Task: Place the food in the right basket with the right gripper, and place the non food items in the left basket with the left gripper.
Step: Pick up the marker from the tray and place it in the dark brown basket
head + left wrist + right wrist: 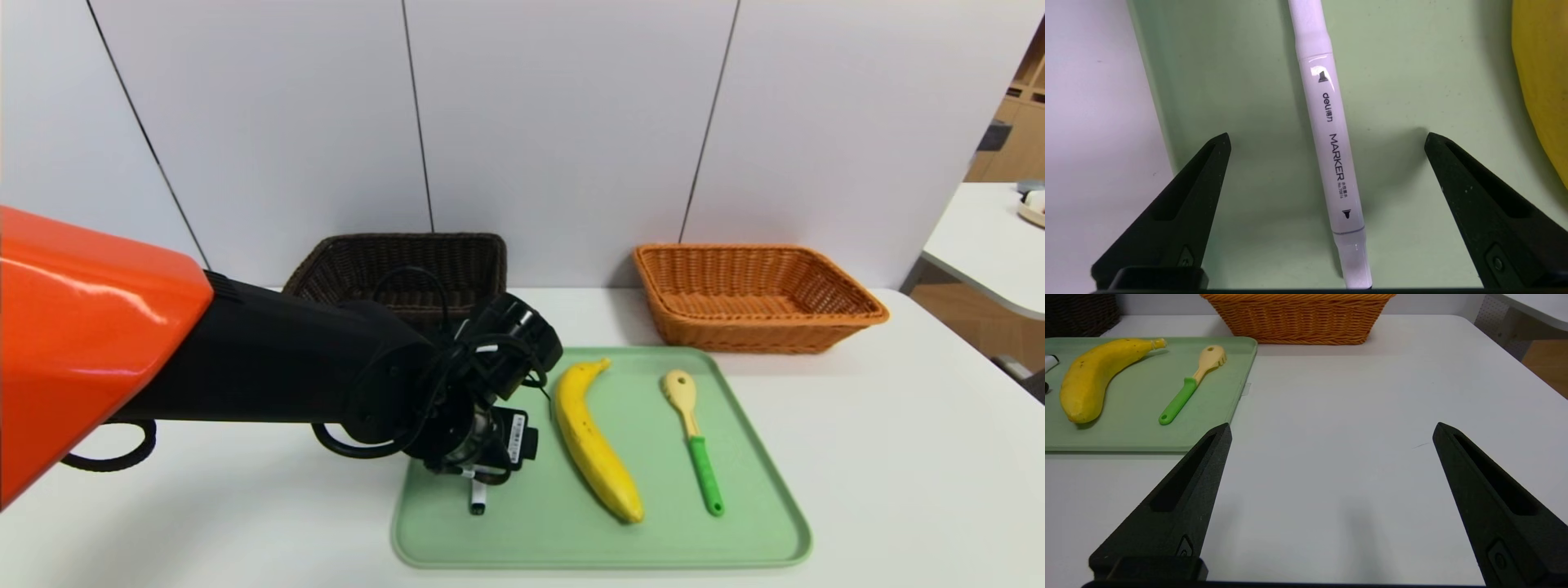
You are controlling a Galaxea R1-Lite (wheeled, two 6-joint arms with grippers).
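Marker (1333,139): lying on the green tray (600,555), near its left edge, nothing gripping it. Banana (594,445) beside it on the right, spoon (694,441) beyond that, both on the tray.

My left pincer (1327,139) is over the marker, tips spread, one to each side. Banana close outside one tip. Dark basket (400,245) behind my arm, orange basket (759,322) behind the tray at right. Right pincer (1332,426) idle in front of the bench's right part (882,441), spread, holding nothing.

Risks, as I judge them: marker is slim and smooth; closing too high would pinch air or roll it. Too low, and my tips scrape the tray. A drift toward the banana could nudge it. Marker lies slightly aslant between the tips, so it may twist as they close. Lifting low toward the dark basket could catch its rim.
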